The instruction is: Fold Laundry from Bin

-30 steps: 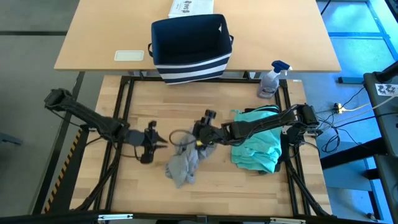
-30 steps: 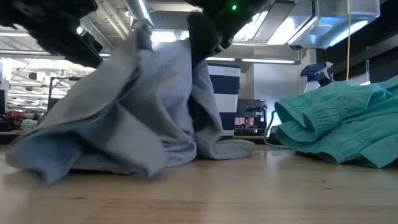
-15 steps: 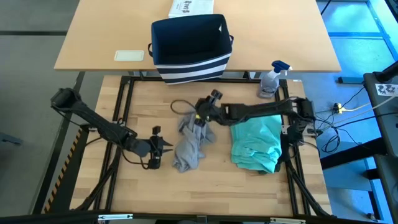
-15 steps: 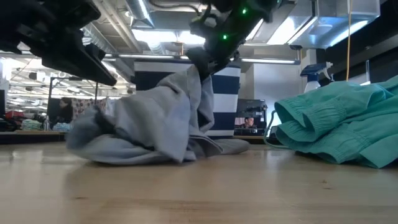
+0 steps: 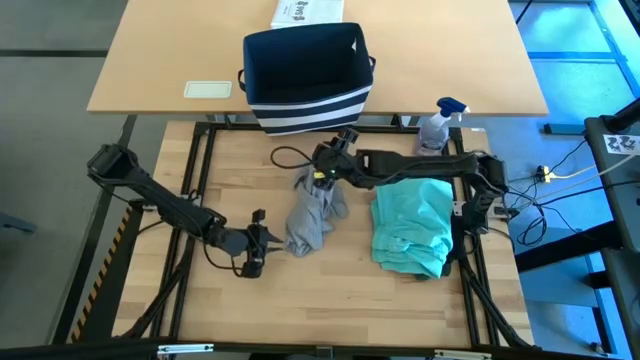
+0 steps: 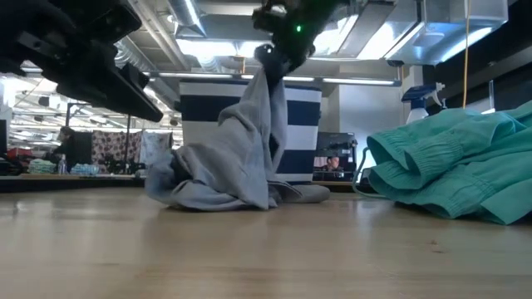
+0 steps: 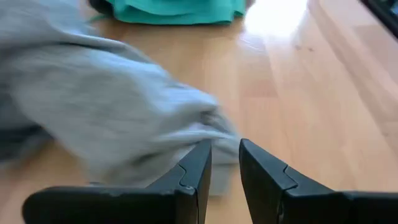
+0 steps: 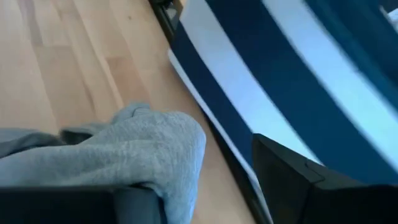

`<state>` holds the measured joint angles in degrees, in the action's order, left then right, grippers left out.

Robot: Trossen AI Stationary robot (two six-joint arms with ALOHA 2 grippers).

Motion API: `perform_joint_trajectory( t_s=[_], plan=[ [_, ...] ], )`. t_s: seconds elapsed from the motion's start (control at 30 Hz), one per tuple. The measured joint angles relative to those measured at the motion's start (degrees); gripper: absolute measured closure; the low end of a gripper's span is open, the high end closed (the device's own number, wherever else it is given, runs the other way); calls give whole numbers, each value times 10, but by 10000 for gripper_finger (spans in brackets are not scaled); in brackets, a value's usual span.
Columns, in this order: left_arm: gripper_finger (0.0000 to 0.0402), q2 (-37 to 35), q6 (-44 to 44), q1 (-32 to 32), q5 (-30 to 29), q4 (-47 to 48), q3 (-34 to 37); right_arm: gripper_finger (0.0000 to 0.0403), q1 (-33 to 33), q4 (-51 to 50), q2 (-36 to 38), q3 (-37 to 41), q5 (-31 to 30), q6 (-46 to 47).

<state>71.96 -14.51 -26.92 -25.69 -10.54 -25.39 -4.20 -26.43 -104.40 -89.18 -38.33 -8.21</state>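
Note:
A grey garment [image 5: 310, 215] stands bunched in the middle of the table. Its top end is raised and its lower folds [image 6: 218, 189] lie on the wood. My right gripper [image 5: 325, 168] is part open around that top end, just in front of the navy striped bin [image 5: 305, 75]. My left gripper [image 5: 262, 240] is low over the table at the garment's near left side. Its fingers [image 7: 199, 165] are a little apart with nothing between them. A teal piece [image 5: 412, 235] lies heaped to the right. My right gripper pinches a bunched fold at the garment's top end [image 8: 158, 152] between its two fingers, several layers together. It comes slanting down from the table's right. The cloth hangs below the fingers [image 6: 264, 91] in a loose column, with its lower part on the table. Whether my left gripper touches the cloth [image 7: 205, 127] I cannot tell.
A spray bottle [image 5: 437, 128] stands at the table's far right. A black cable [image 5: 285, 155] loops near the right gripper. On the far table, a white printed box [image 5: 305, 12] sits behind the bin, and a pale pad [image 5: 208, 89] lies to the left.
My right gripper has risen and gone toward the far edge, near the bin, with the garment's top end. The garment has been drawn up into a column, and its lower folds have slid toward the far edge. My left gripper has sunk and moved right, toward the garment.

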Motion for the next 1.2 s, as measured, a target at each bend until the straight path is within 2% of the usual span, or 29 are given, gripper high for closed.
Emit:
perform_joint_trajectory(
  t_s=[0.1,0.2,0.37,0.47,0.63,0.8,0.93,1.07,1.2],
  plan=[
    [324,21,-13,0,12,-19,0,221,6,-64,0,-45,-11,2],
    [324,48,-44,0,-5,-26,0,221,13,-105,1,-71,-11,8],
    [324,94,-66,0,-89,-33,0,221,26,-135,1,-81,6,23],
    [315,113,-62,0,-110,-33,0,221,28,-148,1,-79,19,27],
    [263,131,-64,1,-112,-33,-1,221,27,-155,1,-74,33,40],
    [201,133,-59,7,-147,-34,-10,221,27,-152,1,-74,34,41],
    [168,133,-59,29,-131,-34,-11,221,27,-152,1,-74,34,41],
    [165,133,-64,51,-125,-37,-11,221,27,-152,1,-74,34,41],
    [185,133,-68,64,-123,-38,-11,221,27,-152,1,-74,35,41]
  ],
)
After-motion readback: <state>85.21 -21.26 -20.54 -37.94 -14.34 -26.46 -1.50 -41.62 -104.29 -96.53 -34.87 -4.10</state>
